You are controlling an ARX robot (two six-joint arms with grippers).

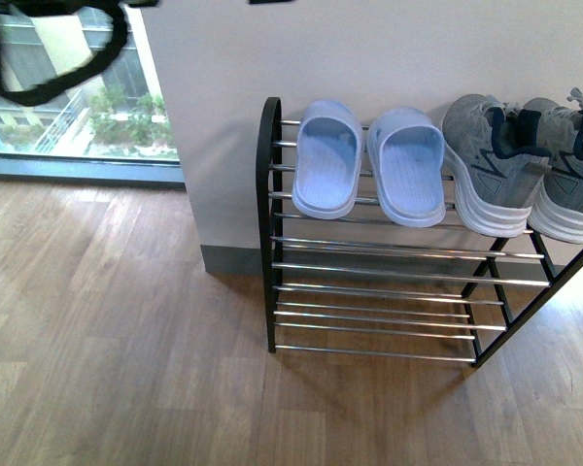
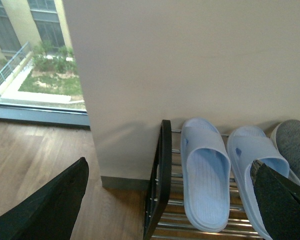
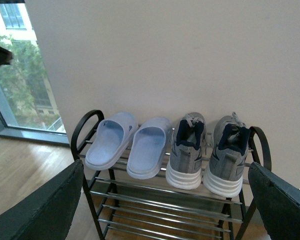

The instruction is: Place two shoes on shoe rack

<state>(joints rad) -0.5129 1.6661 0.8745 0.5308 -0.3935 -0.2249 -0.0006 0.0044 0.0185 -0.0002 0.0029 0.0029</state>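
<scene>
Writing is nowhere readable from my seat: the shoes and slippers show no legible brand, only a faint darker mark on each slipper strap in the left wrist view.

I see both grey sneakers on the top tier of the shoe rack (image 1: 272,223), heels toward me, toes toward the wall. The left sneaker (image 1: 486,160) sits just beside the right sneaker (image 1: 568,170), which the front view cuts off at its right edge. The right wrist view shows the pair whole: left sneaker (image 3: 186,150), right sneaker (image 3: 226,155), navy lining visible at the heel openings, thick white soles at the near edge of the tier.

To their left on the same tier lie two pale blue slippers, one (image 1: 326,158) at the far left, the other (image 1: 408,165) just beside the left sneaker. The two lower tiers show only chrome rods.

The left gripper (image 2: 165,200) shows as two dark fingers at the frame's lower corners, spread wide with nothing between them; the right gripper (image 3: 165,205) looks the same, fingers well apart and bare. Only part of the left arm appears in the front view.

A window (image 1: 68,87) stands at far left, with greenery outside, and a black cable (image 1: 53,87) loops across it. The rack stands on wood flooring (image 1: 126,340) against a pale wall (image 1: 369,49).
</scene>
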